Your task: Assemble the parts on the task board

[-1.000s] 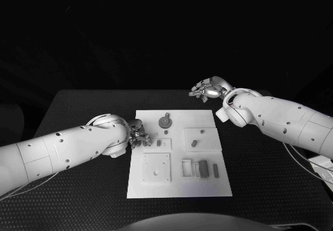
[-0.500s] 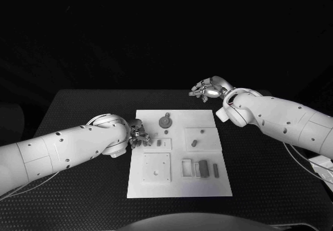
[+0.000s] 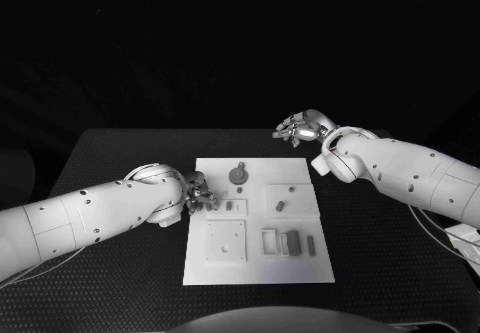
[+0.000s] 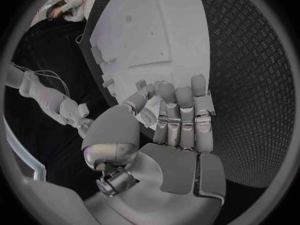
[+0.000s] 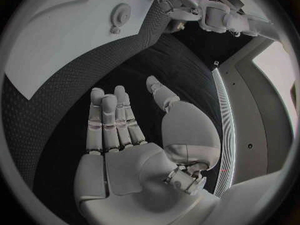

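The white task board (image 3: 258,267) lies in the middle of the black table. On it sit a grey gear-like part (image 3: 238,174), a small part (image 3: 231,205) in a square recess, another (image 3: 281,205), and two bars (image 3: 293,243) (image 3: 310,243) near a white frame. My left hand (image 3: 200,197) hovers at the board's left edge, beside the small recessed part. In the left wrist view its fingers (image 4: 181,115) stretch side by side over the board (image 4: 156,30), thumb folded close, and I see nothing held. My right hand (image 3: 300,127) is raised beyond the board's far right corner, its fingers (image 5: 109,120) spread and empty.
A raised square plate (image 3: 226,241) with a centre hole occupies the board's near left. Black table (image 3: 390,236) surrounds the board on all sides. Cables (image 3: 455,239) trail beside my right arm at the table's right edge.
My left hand has stayed still at the board's edge. The right hand and the parts have not moved.
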Robot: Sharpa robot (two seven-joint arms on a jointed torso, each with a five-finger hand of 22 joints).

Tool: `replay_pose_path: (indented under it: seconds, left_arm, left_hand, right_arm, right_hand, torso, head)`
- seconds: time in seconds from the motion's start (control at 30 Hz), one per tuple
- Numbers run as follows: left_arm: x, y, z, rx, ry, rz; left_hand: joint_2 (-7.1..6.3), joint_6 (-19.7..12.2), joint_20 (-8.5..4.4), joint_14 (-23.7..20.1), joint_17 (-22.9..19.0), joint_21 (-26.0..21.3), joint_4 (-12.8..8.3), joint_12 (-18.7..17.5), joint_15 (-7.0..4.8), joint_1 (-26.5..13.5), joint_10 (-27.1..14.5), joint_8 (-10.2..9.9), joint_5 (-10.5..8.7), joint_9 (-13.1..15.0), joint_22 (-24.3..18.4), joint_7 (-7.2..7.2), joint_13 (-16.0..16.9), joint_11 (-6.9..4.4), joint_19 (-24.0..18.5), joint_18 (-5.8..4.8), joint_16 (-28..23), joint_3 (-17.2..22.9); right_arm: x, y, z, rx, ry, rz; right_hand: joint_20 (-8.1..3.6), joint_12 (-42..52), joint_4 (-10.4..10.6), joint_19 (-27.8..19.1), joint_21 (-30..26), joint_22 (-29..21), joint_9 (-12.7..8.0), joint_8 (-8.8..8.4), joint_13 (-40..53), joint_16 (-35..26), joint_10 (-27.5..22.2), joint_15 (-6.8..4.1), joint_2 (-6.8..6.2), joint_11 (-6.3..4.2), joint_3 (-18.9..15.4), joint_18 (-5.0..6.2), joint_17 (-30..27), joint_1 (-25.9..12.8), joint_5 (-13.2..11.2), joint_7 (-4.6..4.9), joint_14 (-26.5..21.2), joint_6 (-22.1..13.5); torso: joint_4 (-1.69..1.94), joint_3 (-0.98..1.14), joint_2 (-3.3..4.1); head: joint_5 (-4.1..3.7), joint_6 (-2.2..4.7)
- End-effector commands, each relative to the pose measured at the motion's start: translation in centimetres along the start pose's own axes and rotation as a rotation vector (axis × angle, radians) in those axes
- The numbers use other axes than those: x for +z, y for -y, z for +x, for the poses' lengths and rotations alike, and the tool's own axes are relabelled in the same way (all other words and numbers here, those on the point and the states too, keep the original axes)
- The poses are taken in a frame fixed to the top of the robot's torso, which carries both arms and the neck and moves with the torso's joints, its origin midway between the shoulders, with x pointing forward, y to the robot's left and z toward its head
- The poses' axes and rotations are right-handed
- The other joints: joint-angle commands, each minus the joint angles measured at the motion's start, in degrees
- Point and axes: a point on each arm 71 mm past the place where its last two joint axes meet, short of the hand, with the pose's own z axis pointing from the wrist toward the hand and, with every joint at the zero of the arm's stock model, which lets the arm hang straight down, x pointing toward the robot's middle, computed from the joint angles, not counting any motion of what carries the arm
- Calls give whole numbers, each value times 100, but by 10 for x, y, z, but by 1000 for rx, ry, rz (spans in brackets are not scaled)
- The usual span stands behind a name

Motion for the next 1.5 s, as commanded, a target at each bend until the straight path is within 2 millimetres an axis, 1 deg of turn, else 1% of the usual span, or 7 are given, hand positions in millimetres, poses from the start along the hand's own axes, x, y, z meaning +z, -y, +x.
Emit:
replay_pose_path:
  seconds: [0.03,0.17,0.63,0.83,0.97,1.27,1.5]
  left_arm:
    - [2,-2,9,3,-34,-23]
    - [2,-2,9,-21,-46,-31]
    - [4,0,9,-48,-50,-39]
    - [5,1,9,-72,-69,-44]
    - [5,2,9,-71,-71,-43]
    - [4,6,11,-40,-66,-32]
    - [3,8,9,4,-58,-27]
  left_hand:
    - [247,29,-39,44,9,41,-218,32,-20,323,51,20,52,22,143,-25,8,-75,13,26,23,247]
    - [326,65,-57,70,14,110,-226,76,-35,203,78,31,284,63,138,-42,28,-92,18,23,63,211]
    - [343,70,-62,74,6,131,-221,83,-40,168,82,28,269,77,133,-45,29,-95,10,21,63,209]
    - [413,106,-70,99,-3,174,-232,112,-44,32,107,30,369,106,130,-59,42,-110,0,22,77,224]
    - [412,151,-80,124,-5,225,-235,156,-51,-114,129,28,284,122,130,-78,61,-127,6,29,111,424]
    - [489,219,-85,147,0,317,-240,233,-50,-392,165,46,362,169,134,-99,98,-143,8,43,175,575]
    - [429,239,-92,153,9,373,-247,268,-59,-401,171,51,439,193,139,-111,116,-156,8,59,213,656]
  right_arm:
    - [0,-1,1,0,-12,-8]
    - [0,-1,1,0,-12,-8]
    - [0,-1,1,1,-12,-8]
    - [0,-1,2,1,-12,-8]
    - [0,-1,2,1,-12,-8]
    - [0,-1,1,1,-12,-8]
    - [0,-1,1,1,-12,-8]
  right_hand:
    - [30,28,42,-7,-32,8,-8,-24,-8,17,-38,-45,-1,17,3,88,-9,-62,20,25,-14,2]
    - [30,30,42,-7,-32,9,-8,-24,-10,17,-38,-45,-1,17,4,88,-9,-61,20,25,-14,1]
    - [30,33,40,-8,-33,10,-9,-25,-16,17,-41,-45,-1,18,4,88,-10,-60,20,26,-15,-1]
    - [29,35,38,-7,-33,10,-10,-25,-18,17,-41,-45,-1,18,5,88,-10,-57,20,25,-15,-1]
    - [29,37,34,-8,-33,10,-10,-25,-20,17,-42,-45,-1,17,7,88,-10,-51,20,25,-15,-1]
    - [28,39,29,-8,-34,11,-10,-24,-23,17,-43,-45,-1,17,10,88,-11,-44,20,25,-15,-1]
    - [28,41,26,-8,-34,12,-10,-24,-26,18,-43,-45,-2,17,10,88,-11,-41,20,25,-16,-1]
  torso:
    - [-1,1,0]
    - [0,2,0]
    - [-4,6,0]
    - [-7,10,4]
    - [-3,3,1]
    - [-1,3,0]
    - [-4,1,3]
  head:
    - [-5,-2]
    - [-2,-3]
    - [1,-4]
    - [10,-10]
    - [10,-10]
    - [10,-19]
    - [13,-25]
